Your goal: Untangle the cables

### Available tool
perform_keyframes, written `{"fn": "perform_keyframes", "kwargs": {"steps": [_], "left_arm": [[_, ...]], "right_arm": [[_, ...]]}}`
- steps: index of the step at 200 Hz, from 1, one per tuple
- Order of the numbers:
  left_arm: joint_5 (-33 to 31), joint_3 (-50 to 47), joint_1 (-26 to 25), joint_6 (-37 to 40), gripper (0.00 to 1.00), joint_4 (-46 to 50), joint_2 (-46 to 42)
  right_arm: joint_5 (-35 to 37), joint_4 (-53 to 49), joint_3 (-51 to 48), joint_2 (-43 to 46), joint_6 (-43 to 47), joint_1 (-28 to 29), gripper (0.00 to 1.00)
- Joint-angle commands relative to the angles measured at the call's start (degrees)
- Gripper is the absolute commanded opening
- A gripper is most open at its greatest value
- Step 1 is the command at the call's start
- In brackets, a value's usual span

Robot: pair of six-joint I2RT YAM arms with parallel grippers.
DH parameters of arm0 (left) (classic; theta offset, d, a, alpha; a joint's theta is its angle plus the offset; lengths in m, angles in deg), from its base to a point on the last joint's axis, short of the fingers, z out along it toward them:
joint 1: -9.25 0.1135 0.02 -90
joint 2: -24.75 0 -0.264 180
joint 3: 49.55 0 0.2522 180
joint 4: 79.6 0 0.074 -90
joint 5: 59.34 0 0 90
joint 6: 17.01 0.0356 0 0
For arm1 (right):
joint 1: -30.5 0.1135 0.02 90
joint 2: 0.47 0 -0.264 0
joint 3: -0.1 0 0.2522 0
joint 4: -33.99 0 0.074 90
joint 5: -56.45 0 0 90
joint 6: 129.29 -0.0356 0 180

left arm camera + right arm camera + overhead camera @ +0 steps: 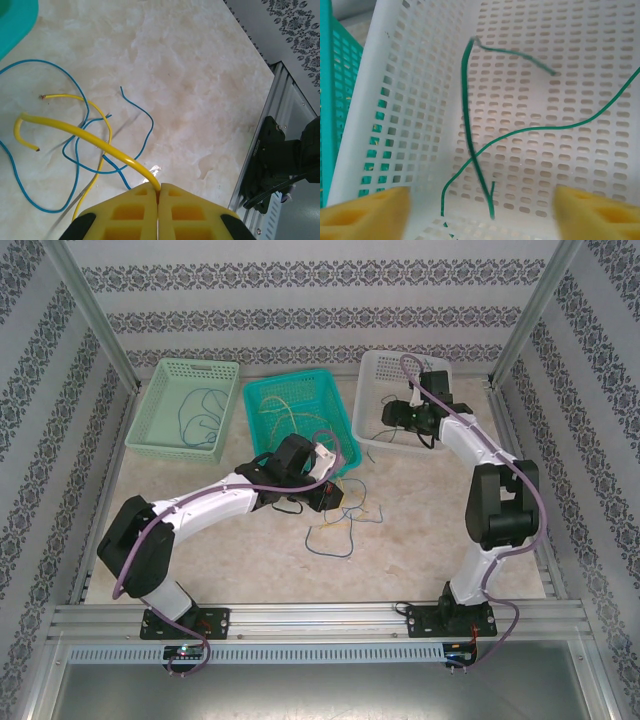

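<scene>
1. A loose heap of cables (335, 525) lies on the tabletop (420, 510). It is in front of the teal basket (290, 378), on the side close to the robot's bases. Blue and yellow wires cross over each other there.
2. The left gripper (158, 194) is low over this heap, just in front of the teal basket. Its two fingers are pressed together on a thick yellow cable (100, 142). The cable comes out from between the fingers and bends away in a long curve.
3. Under that curve, a blue cable (37, 61) and a thin yellow cable (65, 94) lie flat on the tabletop. They cross each other in a few spots.
4. The teal basket has some thin pale wires (285, 415) inside it.
5. To the left of the teal basket sits a pale green basket (200, 362). A curly blue wire (205, 410) lies in it.
6. To the right of the teal basket sits a white basket (405, 100). The right gripper (480, 210) reaches into it. Its fingers are far apart and hold nothing.
7. Two green cables (560, 127) are in the white basket, and they cross each other. One of them looks blurry.
</scene>
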State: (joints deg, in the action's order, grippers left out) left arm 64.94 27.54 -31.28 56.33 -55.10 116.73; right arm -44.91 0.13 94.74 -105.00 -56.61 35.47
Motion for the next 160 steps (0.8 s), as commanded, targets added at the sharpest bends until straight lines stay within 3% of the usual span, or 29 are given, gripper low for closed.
{"fn": "perform_keyframes", "kwargs": {"steps": [1,62,160], "left_arm": [[0.5,0.58,-0.51,0.63,0.06,-0.37,-1.7],[2.1,2.8,-0.45,-1.94,0.06,-2.86,-4.61],[-4.73,18.1,1.42,1.26,0.06,9.93,-13.61]], "right_arm": [[0.88,0.64,1.76,4.63,1.38,0.36,0.92],[-1.28,-0.8,-5.81,17.32,0.06,2.32,0.98],[-0.46,1.7,-19.13,26.76,-4.16,2.71,0.98]]}}
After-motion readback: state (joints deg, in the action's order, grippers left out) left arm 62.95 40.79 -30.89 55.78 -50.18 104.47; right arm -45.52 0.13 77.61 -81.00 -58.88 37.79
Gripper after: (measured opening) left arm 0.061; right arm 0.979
